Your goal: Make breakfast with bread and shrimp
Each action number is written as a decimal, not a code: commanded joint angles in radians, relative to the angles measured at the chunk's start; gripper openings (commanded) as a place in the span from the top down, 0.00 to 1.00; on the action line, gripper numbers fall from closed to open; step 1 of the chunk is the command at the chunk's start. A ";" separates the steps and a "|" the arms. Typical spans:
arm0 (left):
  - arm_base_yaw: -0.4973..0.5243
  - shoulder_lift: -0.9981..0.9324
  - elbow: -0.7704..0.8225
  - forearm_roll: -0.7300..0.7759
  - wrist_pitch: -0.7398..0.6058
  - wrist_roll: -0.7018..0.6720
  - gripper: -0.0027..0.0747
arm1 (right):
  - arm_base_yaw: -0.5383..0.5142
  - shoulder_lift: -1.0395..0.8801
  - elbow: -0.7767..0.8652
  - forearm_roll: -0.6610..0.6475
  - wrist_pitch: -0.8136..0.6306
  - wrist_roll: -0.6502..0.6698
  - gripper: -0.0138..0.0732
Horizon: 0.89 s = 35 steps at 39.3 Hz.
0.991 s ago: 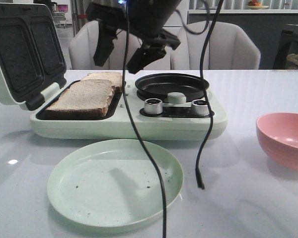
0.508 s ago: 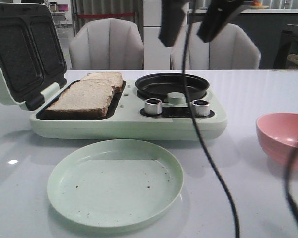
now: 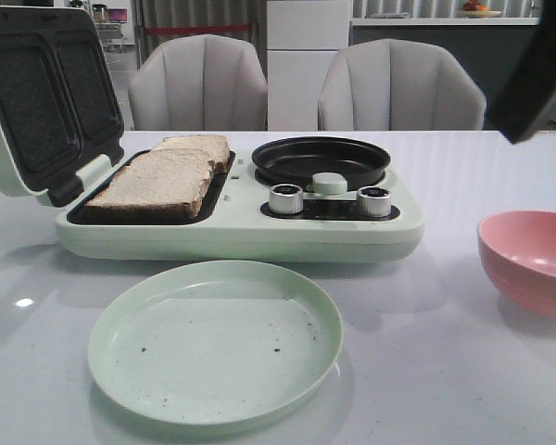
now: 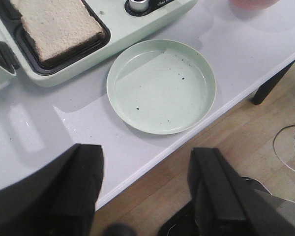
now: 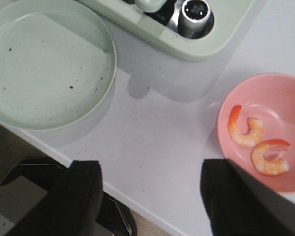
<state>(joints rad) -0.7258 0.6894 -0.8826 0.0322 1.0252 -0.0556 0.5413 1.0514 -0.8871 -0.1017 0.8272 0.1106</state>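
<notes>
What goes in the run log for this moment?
bread: two slices in grill tray | shrimp: two in pink bowl | plate: no food | left gripper: open, holding nothing | right gripper: open, holding nothing

Evenly lit, soft daylight tone throughout; small glare spot on the white table (image 3: 23,302) at left, faint shadows under the green plate (image 3: 213,341). Blurred dark fingers (image 4: 78,187) low in both wrist frames (out of focus), backgrounds mildly soft

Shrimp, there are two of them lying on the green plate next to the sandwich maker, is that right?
Not quite. The two shrimp lie in the pink bowl, as the right wrist view shows. The green plate next to the sandwich maker holds only dark crumbs.
</notes>
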 commanded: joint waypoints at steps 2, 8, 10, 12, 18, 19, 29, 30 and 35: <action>-0.008 -0.002 -0.025 0.000 -0.077 0.003 0.40 | -0.003 -0.097 0.043 -0.016 -0.081 0.004 0.22; -0.008 0.000 -0.025 -0.001 -0.112 0.003 0.40 | -0.003 -0.162 0.095 -0.016 -0.097 0.004 0.22; -0.008 0.007 -0.025 -0.001 -0.117 0.003 0.40 | -0.003 -0.175 0.103 -0.016 -0.102 0.004 0.22; -0.008 0.018 -0.025 -0.001 -0.117 0.003 0.40 | -0.003 -0.182 0.104 -0.016 -0.101 0.004 0.22; -0.008 0.091 -0.025 0.001 -0.093 0.003 0.40 | -0.003 -0.182 0.104 -0.016 -0.107 0.004 0.22; -0.008 0.104 -0.025 0.001 -0.091 0.003 0.40 | -0.003 -0.180 0.104 -0.016 -0.107 0.004 0.22; -0.008 0.272 -0.062 0.065 -0.059 0.003 0.40 | -0.003 -0.180 0.104 -0.016 -0.113 0.004 0.22; -0.006 0.285 -0.069 0.075 -0.059 0.003 0.40 | -0.003 -0.180 0.104 -0.016 -0.113 0.004 0.22; 0.042 0.365 -0.094 0.122 -0.050 0.003 0.41 | -0.003 -0.180 0.104 -0.016 -0.113 0.004 0.22</action>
<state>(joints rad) -0.7116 1.0202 -0.9280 0.1091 1.0133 -0.0556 0.5413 0.8822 -0.7538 -0.1032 0.7780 0.1129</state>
